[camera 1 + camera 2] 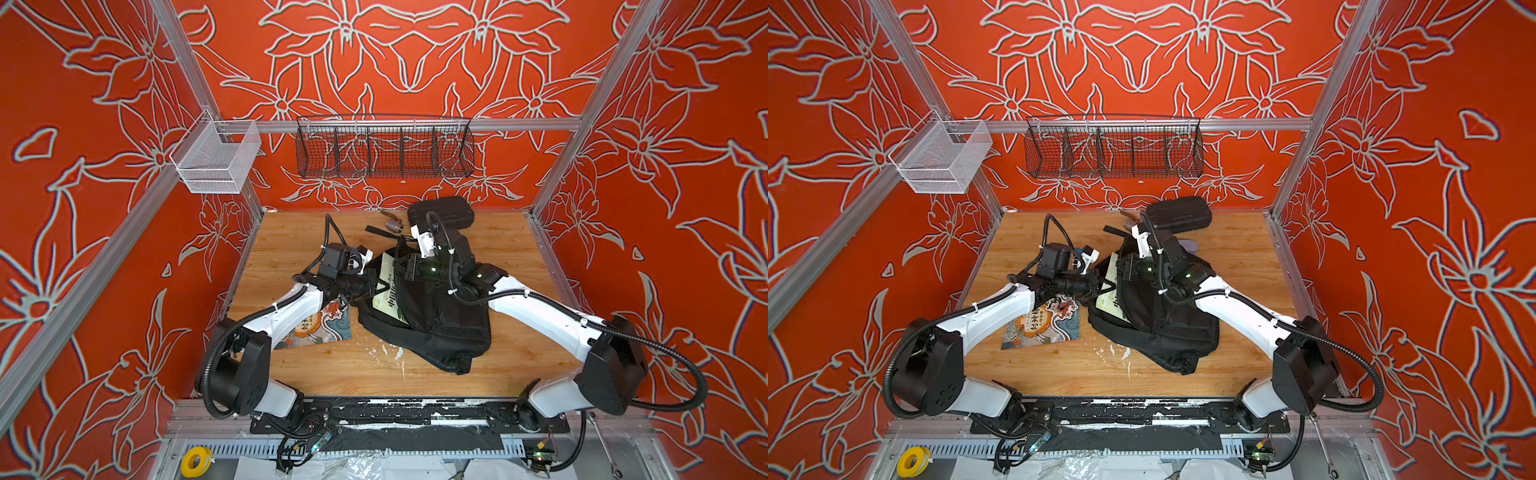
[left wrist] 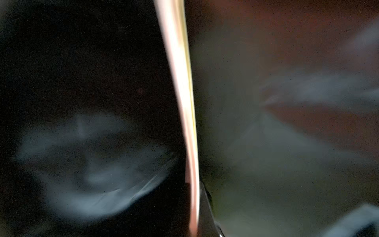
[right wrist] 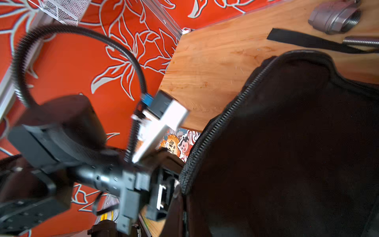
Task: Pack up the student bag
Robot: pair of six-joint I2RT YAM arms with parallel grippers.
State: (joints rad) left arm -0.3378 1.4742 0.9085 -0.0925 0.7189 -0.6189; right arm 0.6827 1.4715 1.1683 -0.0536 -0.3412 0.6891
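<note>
The student bag (image 1: 440,328) (image 1: 1167,328), a soft black backpack, lies in the middle of the wooden table with its mouth toward the left. A green-and-white book (image 1: 388,293) (image 1: 1111,291) sticks halfway out of that mouth. My left gripper (image 1: 374,286) (image 1: 1098,284) is shut on the book; its pale edge (image 2: 178,71) runs between the jaws of the left gripper (image 2: 193,190), with dark bag interior around it. My right gripper (image 1: 407,266) (image 1: 1130,266) is shut on the bag's upper zipper edge (image 3: 215,127) and holds it raised. Black fabric of the bag (image 3: 287,143) fills the lower right part of the right wrist view.
A colourful illustrated book (image 1: 320,328) (image 1: 1046,324) lies flat under my left arm. At the back are a rigid black ribbed case (image 1: 440,212), a metal pipe fitting (image 1: 390,225) (image 3: 336,18) and a loose bag strap (image 1: 380,232) (image 3: 307,41). Wire baskets (image 1: 384,149) hang on the back rail.
</note>
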